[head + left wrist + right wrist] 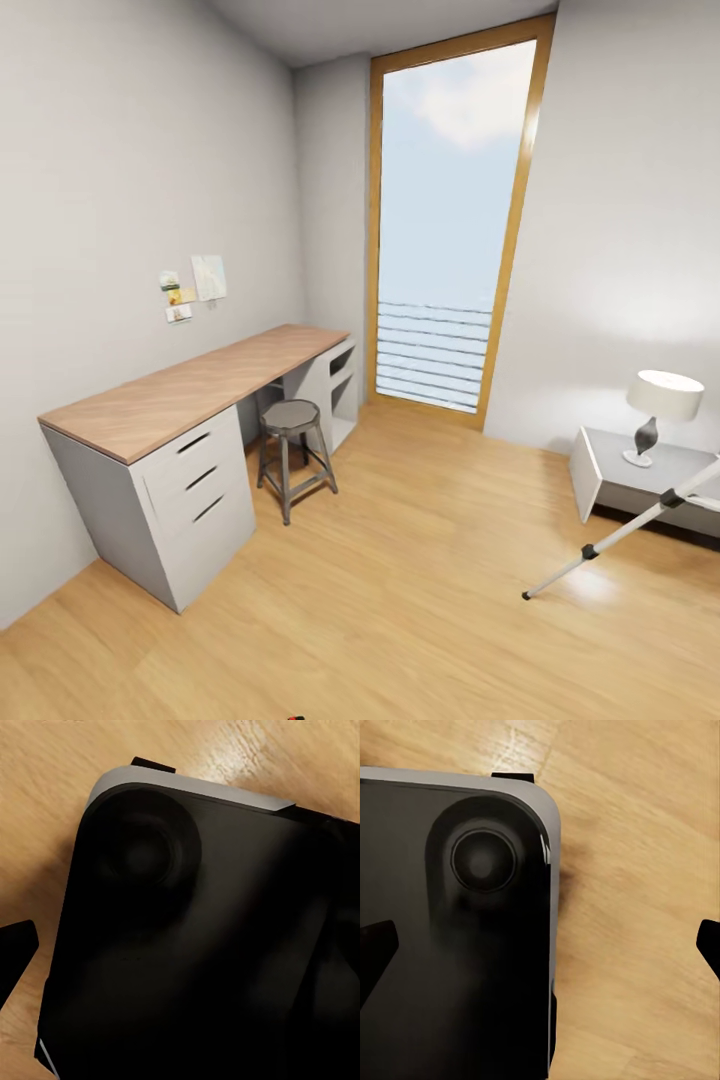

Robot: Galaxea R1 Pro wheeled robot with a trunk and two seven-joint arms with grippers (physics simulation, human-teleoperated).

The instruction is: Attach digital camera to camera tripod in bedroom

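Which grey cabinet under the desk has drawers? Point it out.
The near cabinet, at the desk's front end, has three dark-handled drawers. The far one, by the window, has open shelves instead.

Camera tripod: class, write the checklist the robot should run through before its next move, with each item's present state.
1. Camera tripod in sight: ok, one leg at the head view's right edge.
2. Whole tripod framed: not ok, the picture's edge cuts it off.
3. Digital camera held: cannot tell.
4. Right pincer open: ok, nothing between its fingertips.
5. Left pincer open or shut: cannot tell.
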